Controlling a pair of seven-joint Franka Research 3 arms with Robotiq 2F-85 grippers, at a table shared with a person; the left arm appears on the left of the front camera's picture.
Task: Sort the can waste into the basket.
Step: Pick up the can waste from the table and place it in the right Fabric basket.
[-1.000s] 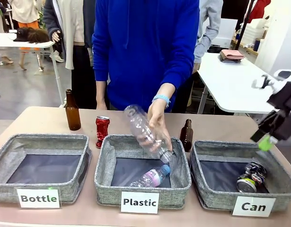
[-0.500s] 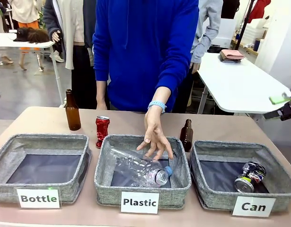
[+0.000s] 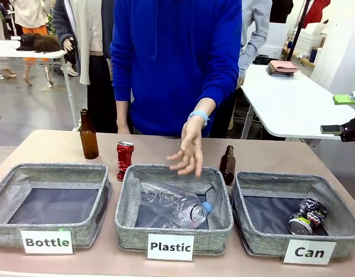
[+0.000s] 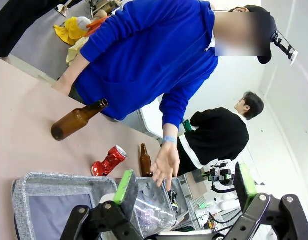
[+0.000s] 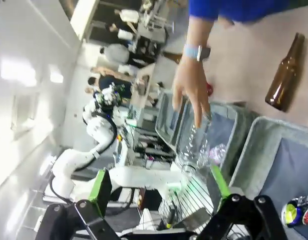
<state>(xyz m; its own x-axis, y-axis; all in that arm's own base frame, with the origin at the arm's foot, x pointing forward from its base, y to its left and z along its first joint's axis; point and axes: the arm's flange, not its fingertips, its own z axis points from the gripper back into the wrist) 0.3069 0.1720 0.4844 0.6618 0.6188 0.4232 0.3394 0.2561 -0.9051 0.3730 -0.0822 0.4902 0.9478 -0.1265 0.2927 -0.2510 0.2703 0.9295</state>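
Front: one dark can [image 3: 307, 214] lies in the right Can basket [image 3: 242, 190], the red can [image 3: 124, 160] waits far-left on the table [image 3: 50, 144], right gripper [image 3: 342, 114] released; left wrist: left gripper [image 4: 184, 185] spread empty, seemingly best placed to fetch it next; right wrist: jaws wide, empty.

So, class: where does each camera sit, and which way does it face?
Front: between the arms, facing the person across the table; right gripper at right edge.
Left wrist: along the open left gripper towards the red can.
Right wrist: rolled, along its own fingers past the Can basket.
Shared: the person's hand, in all three.
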